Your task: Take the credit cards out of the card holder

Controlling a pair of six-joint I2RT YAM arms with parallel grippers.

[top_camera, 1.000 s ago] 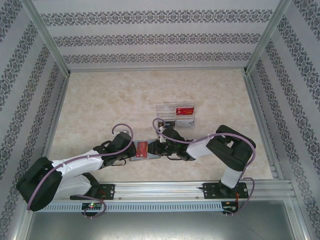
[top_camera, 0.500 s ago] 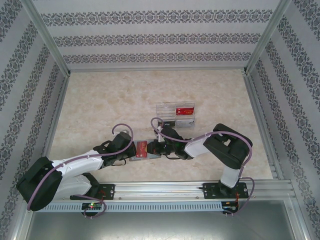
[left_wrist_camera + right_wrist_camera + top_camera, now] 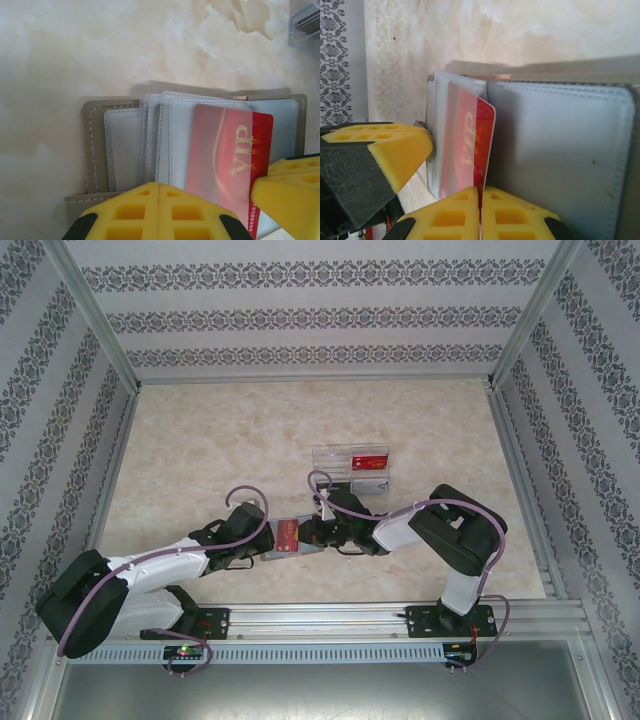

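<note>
Top view is bright and even, crisp on the table (image 3: pixel 220 450), with soft shadows under the arms. Left wrist: yellow jaws at 6 o'clock go blurry, milky sheen over the red card (image 3: pixel 230 150). Right wrist: grey shadow at 12 o'clock above the card holder (image 3: pixel 560 150).

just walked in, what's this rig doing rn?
Both arms meet at the open grey card holder near the front of the table. The left hand is shut on the holder's edge, holding it in place. The right hand is shut on the red card, which is partly out of its clear pocket. Further back, a clear tray holds a second red card.
</note>
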